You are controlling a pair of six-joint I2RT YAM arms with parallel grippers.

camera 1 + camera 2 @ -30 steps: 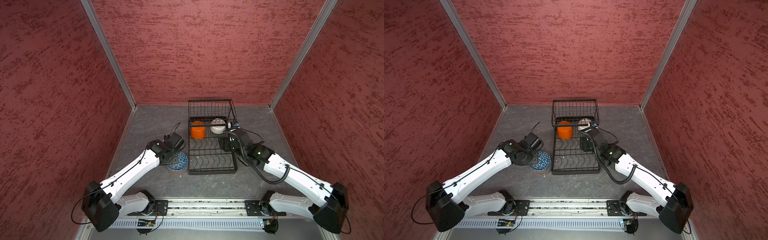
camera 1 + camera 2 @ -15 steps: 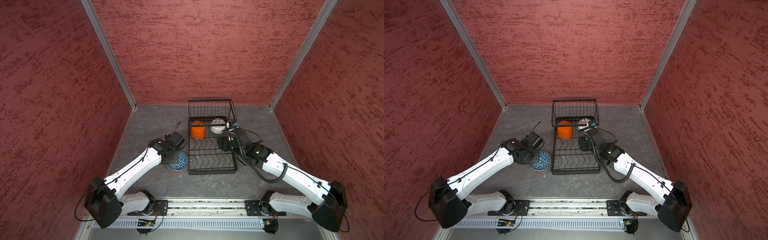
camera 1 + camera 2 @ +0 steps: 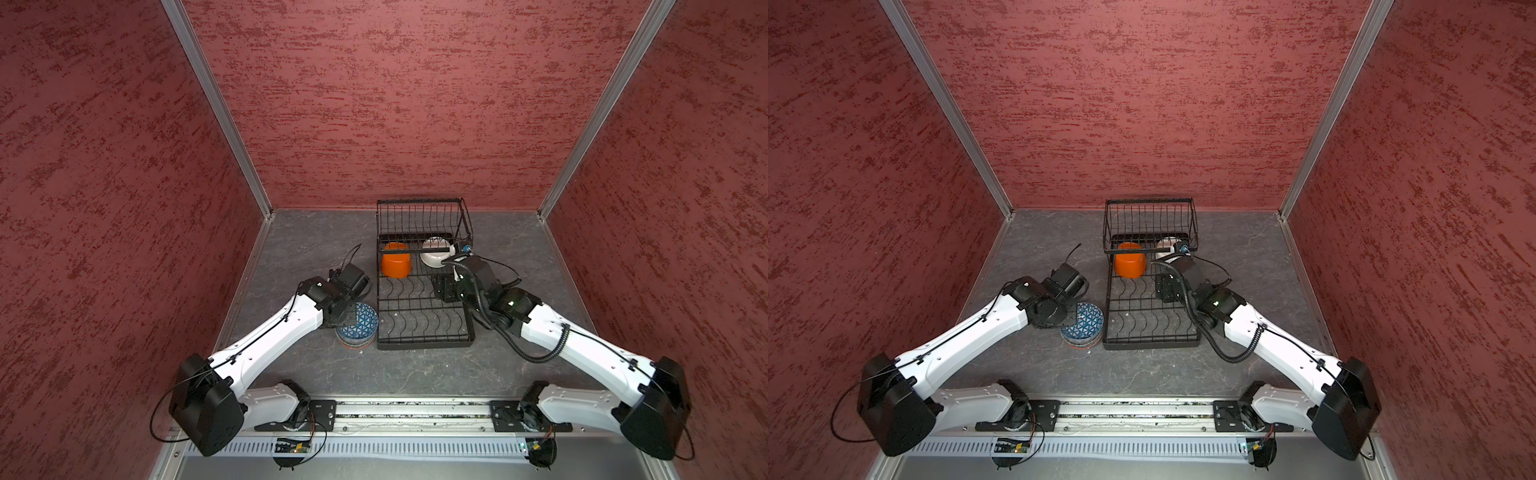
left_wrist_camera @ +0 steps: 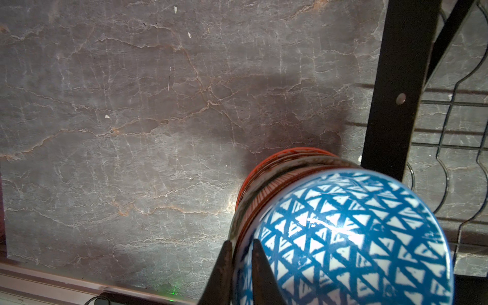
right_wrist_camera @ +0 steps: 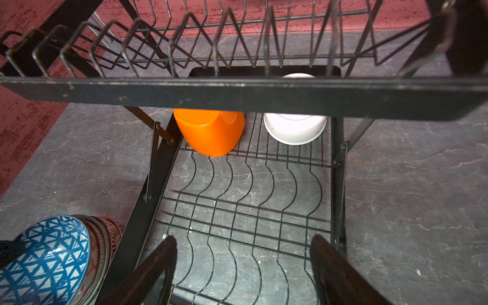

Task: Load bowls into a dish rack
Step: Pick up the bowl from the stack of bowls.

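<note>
Red textured walls on three sides; aluminium corner posts; grey marbled floor, pale veins.

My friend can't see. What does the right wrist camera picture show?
A black wire dish rack fills the picture, with an orange bowl and a white bowl in its lower tray under the raised basket. The right gripper has its fingers wide open over the slot wires. Beside the rack, a blue-patterned bowl tops a stack on the grey table.

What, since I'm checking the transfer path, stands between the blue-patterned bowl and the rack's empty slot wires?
Only the low side rail of the dish rack separates the blue-patterned bowl from the near slots. The open right gripper hovers over the middle slots.
</note>
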